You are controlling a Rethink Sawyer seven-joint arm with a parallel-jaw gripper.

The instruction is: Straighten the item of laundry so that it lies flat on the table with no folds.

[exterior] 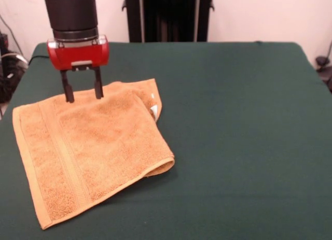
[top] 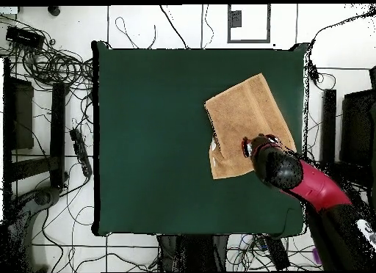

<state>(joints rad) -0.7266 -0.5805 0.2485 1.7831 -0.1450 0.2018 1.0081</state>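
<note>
The orange-tan towel (exterior: pixel 88 152) lies on the dark green table (exterior: pixel 238 126) at the front view's left. Its right part is folded over, so a doubled edge runs along the lower right and a corner with a small white tag (exterior: pixel 154 111) sticks out at the upper right. My gripper (exterior: pixel 82 94) hangs from the red and black arm over the towel's far edge. Its two black fingers are open, with the tips several centimetres above the cloth. In the overhead view the towel (top: pixel 239 119) lies at the table's right side, and the arm (top: pixel 279 167) covers its near right part.
The robot's black pedestal (exterior: pixel 168 16) stands behind the table's far edge. Cables and black stands (top: pixel 55 130) lie on the floor around the table. The towel lies close to the table's left edge in the front view.
</note>
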